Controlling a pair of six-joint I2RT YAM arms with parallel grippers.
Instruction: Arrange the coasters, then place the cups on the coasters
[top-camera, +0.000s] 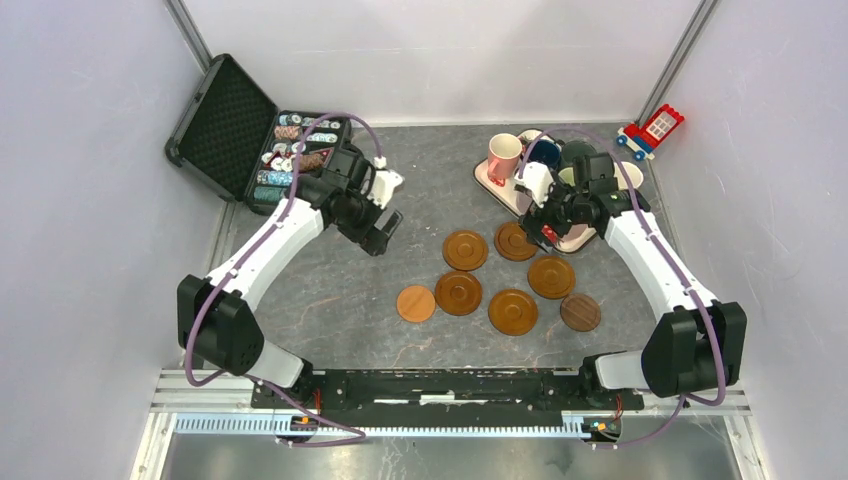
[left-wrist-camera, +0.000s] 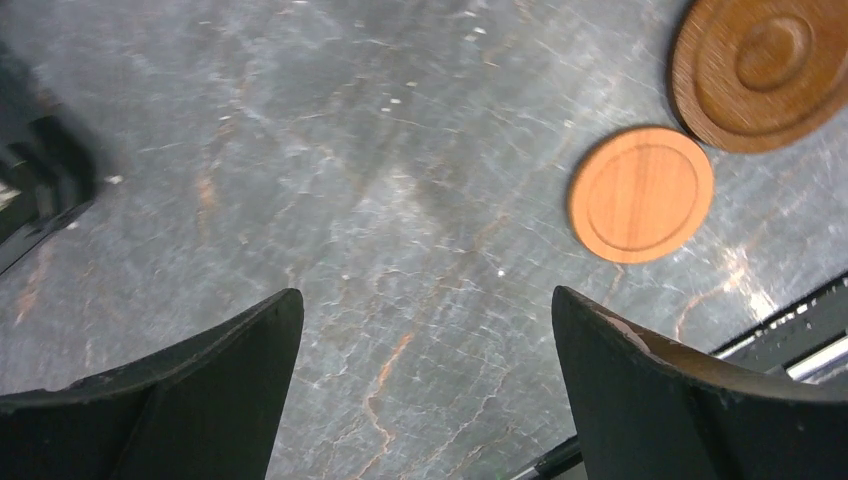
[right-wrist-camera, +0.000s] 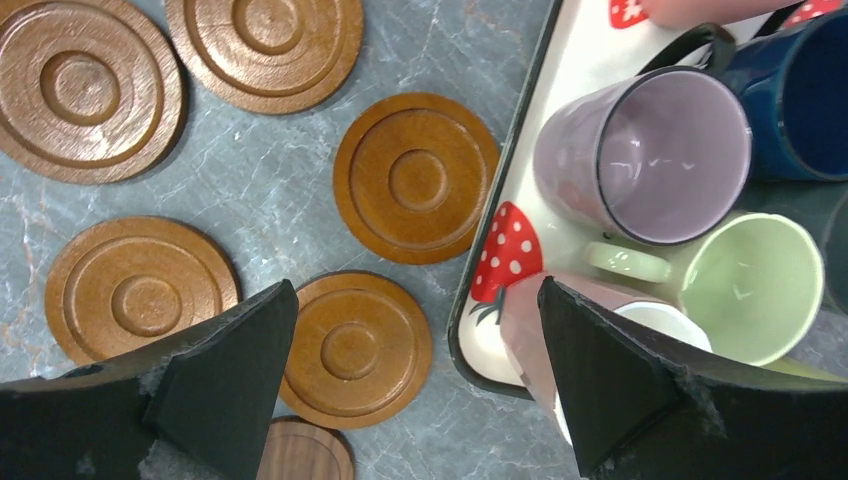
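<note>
Several round brown coasters (top-camera: 465, 250) lie loosely grouped at the table's middle, with a lighter one (top-camera: 416, 303) on the left and a darker one (top-camera: 580, 312) on the right. The cups stand crowded on a strawberry-print tray (top-camera: 483, 178) at the back right: pink (top-camera: 503, 155), navy (top-camera: 543, 152), mauve (right-wrist-camera: 655, 155), light green (right-wrist-camera: 750, 285). My right gripper (top-camera: 545, 222) hovers open over the tray's near edge (right-wrist-camera: 500, 200), with a coaster (right-wrist-camera: 352, 348) and a pale cup (right-wrist-camera: 520, 325) below its fingers. Left of the coasters, my left gripper (top-camera: 380, 228) hangs open above bare table (left-wrist-camera: 425, 295).
An open black case (top-camera: 215, 125) holding poker chips (top-camera: 295, 150) sits at the back left, just behind my left arm. A red and blue toy (top-camera: 652, 130) lies at the back right corner. Walls close in the table on three sides.
</note>
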